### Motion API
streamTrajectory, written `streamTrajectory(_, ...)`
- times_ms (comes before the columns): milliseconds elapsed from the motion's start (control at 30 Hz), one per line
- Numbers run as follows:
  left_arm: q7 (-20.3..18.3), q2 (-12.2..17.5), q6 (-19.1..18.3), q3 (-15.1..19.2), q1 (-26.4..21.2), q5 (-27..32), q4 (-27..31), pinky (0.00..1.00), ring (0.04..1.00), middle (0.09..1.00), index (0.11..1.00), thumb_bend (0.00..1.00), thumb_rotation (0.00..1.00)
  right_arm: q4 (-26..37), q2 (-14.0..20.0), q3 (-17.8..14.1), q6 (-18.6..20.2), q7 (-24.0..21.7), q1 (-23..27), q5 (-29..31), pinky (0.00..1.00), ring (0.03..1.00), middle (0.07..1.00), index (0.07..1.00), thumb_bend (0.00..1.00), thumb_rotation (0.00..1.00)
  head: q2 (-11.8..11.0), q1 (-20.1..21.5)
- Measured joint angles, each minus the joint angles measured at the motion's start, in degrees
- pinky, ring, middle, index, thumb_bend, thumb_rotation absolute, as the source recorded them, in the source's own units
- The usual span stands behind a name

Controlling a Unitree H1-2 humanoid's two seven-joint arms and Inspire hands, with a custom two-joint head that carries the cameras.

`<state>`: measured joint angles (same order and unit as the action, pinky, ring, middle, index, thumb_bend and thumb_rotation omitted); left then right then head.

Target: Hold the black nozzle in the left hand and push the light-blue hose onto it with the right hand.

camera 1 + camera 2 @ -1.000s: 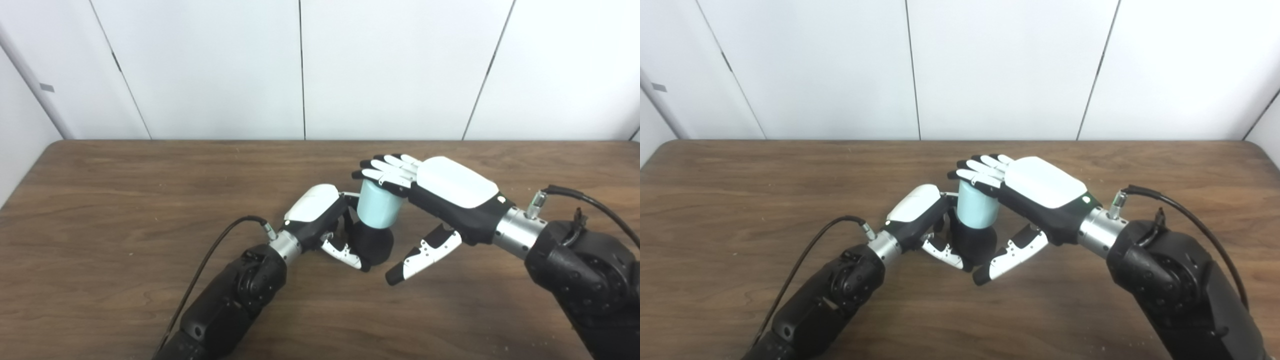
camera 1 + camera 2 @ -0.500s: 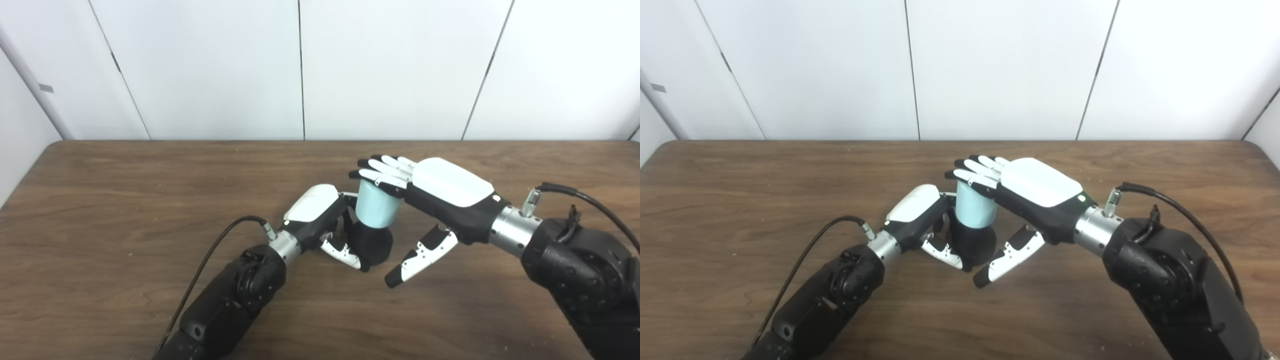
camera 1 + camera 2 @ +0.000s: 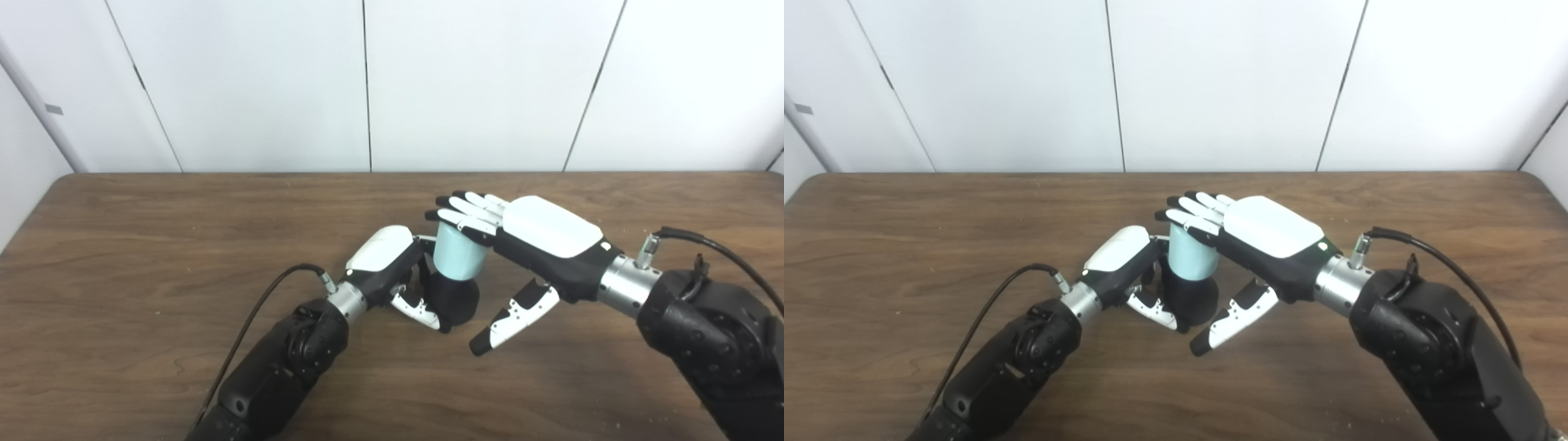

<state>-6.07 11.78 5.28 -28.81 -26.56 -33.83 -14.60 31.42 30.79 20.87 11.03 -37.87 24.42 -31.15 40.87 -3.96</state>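
The right hand (image 3: 539, 236), white-backed with black-and-white fingers, lies flat and spread over the top of the short light-blue cylindrical hose piece (image 3: 457, 257) at the middle of the frame. Its fingers (image 3: 462, 211) are straight and splayed, resting on the upper rim, and its thumb (image 3: 514, 311) hangs loose below and to the right, touching nothing. So this hand is released, pressing rather than gripping. To the left of centre, the left hand (image 3: 392, 260) is curled round the rounded black plastic nozzle (image 3: 454, 298), grasping it from the left side with one white fingertip showing in front of the nozzle's base.

The risk, as I judge it, comes from that flat palm. With nothing wrapped round the hose, an off-axis push could tilt it or make it skid sideways off the nozzle instead of seating. The hose already looks to lean a little toward the upper right, which would worsen that. A hard push could also roll the nozzle out of the left hand's partial grip, since it seems to rest on the brown wood-grain table (image 3: 153, 245).

The hose sits directly on the nozzle, under the right fingers and just right of the left hand; how deep it is seated I cannot tell.
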Motion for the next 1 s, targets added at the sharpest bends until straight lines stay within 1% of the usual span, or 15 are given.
streamTrajectory(167,-0.30,0.03,0.01,0.22,-0.02,0.00,0.03,0.50,0.478,0.458,0.499,0.53,0.00,-0.41,0.14,0.76,-0.87,1.45,-0.18,-0.56,1.00,1.000,1.000,0.969,0.78,0.64,0.00,0.18)
streamTrajectory(400,-0.38,0.08,0.00,0.32,0.04,-0.01,0.16,0.53,0.498,0.470,0.495,0.53,0.00,-0.49,0.27,1.63,-1.69,2.19,-0.16,-1.72,1.00,1.000,1.000,0.968,0.77,0.66,0.09,0.26)
streamTrajectory(467,-0.39,0.09,0.01,0.32,0.05,-0.02,0.23,0.53,0.498,0.465,0.497,0.53,0.00,-1.12,0.45,2.62,-2.21,2.07,-0.28,-1.76,1.00,1.000,1.000,0.968,0.77,0.66,0.09,0.26)
streamTrajectory(767,-0.41,0.15,0.02,0.29,0.07,-0.08,0.27,0.54,0.493,0.462,0.498,0.53,0.00,-1.38,0.59,3.36,-3.41,2.46,-0.17,-3.37,1.00,1.000,0.998,0.964,0.78,0.67,0.26,0.35)
streamTrajectory(1000,-0.41,0.19,0.02,0.29,0.07,-0.08,0.30,0.54,0.498,0.463,0.498,0.53,0.00,-1.85,1.15,3.39,-4.37,2.45,0.53,-3.29,1.00,1.000,0.995,0.962,0.78,0.68,0.26,0.26)
